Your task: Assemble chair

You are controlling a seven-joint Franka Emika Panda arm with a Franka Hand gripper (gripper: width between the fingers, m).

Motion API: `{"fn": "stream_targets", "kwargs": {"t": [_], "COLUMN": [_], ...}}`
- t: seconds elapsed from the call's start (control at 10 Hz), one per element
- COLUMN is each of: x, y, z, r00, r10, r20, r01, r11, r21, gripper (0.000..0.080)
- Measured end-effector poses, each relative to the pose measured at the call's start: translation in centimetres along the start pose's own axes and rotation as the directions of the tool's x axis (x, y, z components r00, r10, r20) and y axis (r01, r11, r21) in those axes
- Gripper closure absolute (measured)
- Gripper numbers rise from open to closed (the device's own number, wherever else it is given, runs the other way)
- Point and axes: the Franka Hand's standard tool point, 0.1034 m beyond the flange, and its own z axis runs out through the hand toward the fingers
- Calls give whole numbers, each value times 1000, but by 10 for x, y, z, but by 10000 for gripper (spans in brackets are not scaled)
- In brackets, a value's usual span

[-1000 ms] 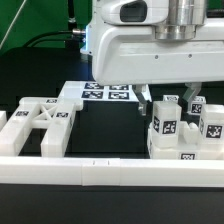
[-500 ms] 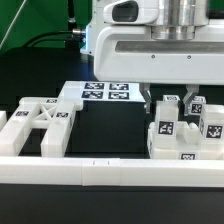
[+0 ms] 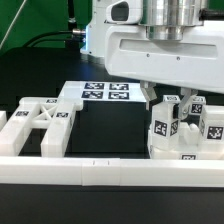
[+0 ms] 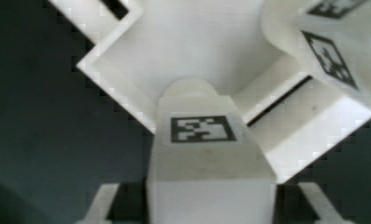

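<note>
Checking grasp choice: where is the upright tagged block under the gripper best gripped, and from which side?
From above, across the upper end of the upright tagged block: it stands roughly upright, its top clear of the neighbouring parts, flat sides exposed.

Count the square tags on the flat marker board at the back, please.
4 tags, two rows of two, all on the marker board. The arm above could hide others toward the exterior view's right.
</note>
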Motion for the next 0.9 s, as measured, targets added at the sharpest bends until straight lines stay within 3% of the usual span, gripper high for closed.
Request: {"fn": "stream_targets", "kwargs": {"t": [0.4, 0.6, 0.7, 0.8, 0.9], "x": [0, 0, 3, 3, 0], "y": [-1, 0, 1, 1, 0], "z": [1, 1, 1, 0, 0], "r00": [947, 967, 980, 991, 999], "r10": [321, 254, 201, 135, 33], "r20": [6, 6, 6, 7, 11], "r01": [-321, -254, -201, -135, -33], "r11": [947, 967, 980, 991, 999], "r21": [-4, -4, -4, -5, -10], "gripper": [512, 507, 290, 290, 175]}}
